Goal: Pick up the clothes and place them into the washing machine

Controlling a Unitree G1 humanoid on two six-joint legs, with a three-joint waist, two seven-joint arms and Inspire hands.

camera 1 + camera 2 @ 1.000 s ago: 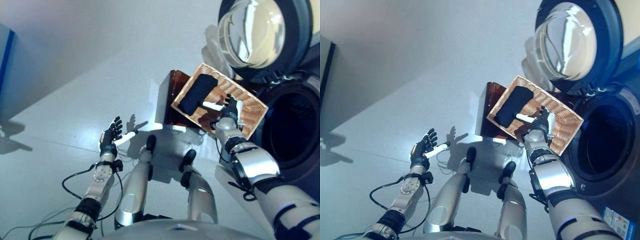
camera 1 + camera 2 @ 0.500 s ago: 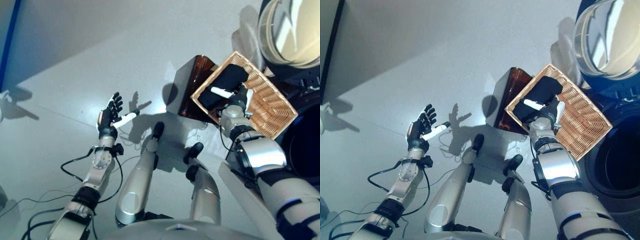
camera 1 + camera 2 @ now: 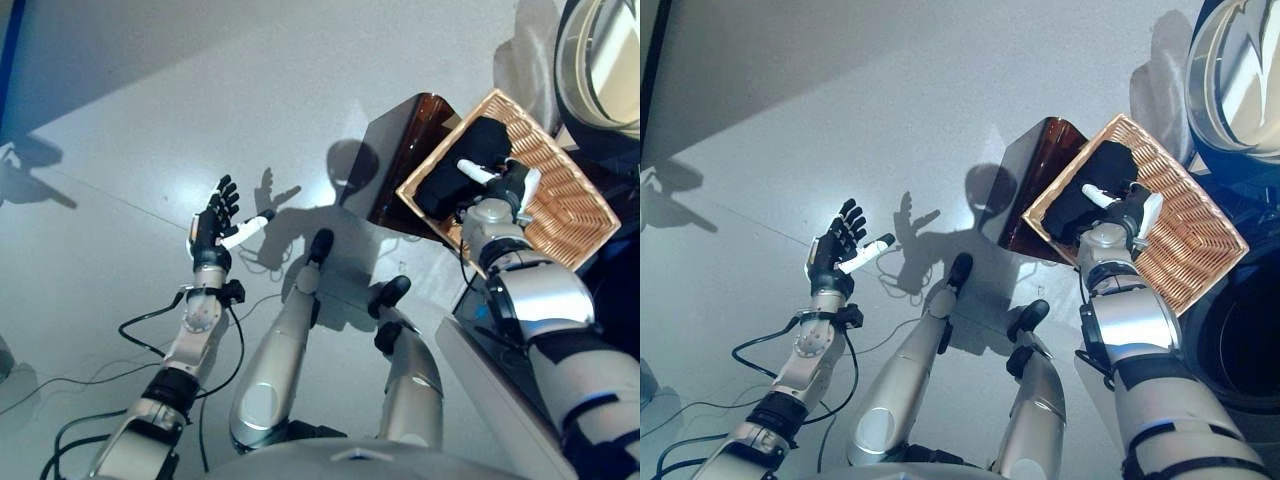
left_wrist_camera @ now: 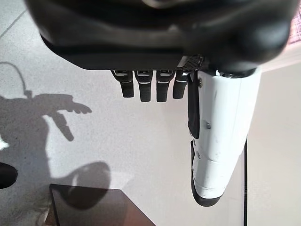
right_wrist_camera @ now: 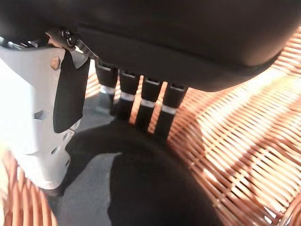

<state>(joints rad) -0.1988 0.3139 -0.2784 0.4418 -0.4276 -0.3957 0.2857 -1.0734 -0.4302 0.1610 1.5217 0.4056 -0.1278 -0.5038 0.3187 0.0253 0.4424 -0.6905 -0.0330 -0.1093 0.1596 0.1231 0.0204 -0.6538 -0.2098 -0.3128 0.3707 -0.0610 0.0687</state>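
A black garment point(image 3: 448, 180) lies in the left end of a wicker basket point(image 3: 585, 215), which rests tilted on a dark brown stand point(image 3: 405, 150). My right hand point(image 3: 503, 188) is inside the basket beside the garment, open, with its white-covered thumb over the cloth. In the right wrist view its straight fingers point(image 5: 141, 101) reach just above the dark cloth point(image 5: 150, 193); whether they touch it is unclear. My left hand point(image 3: 208, 228) hovers open over the floor at the left, holding nothing.
The washing machine's round glass door point(image 3: 605, 55) stands open at the top right. Its dark drum opening point(image 3: 1240, 340) is just right of the basket. Pale grey floor point(image 3: 150, 120) spreads to the left of the stand.
The camera has swung, shifting the whole scene right and up. My right hand stays in the basket by the garment. The left hand stays open over the floor.
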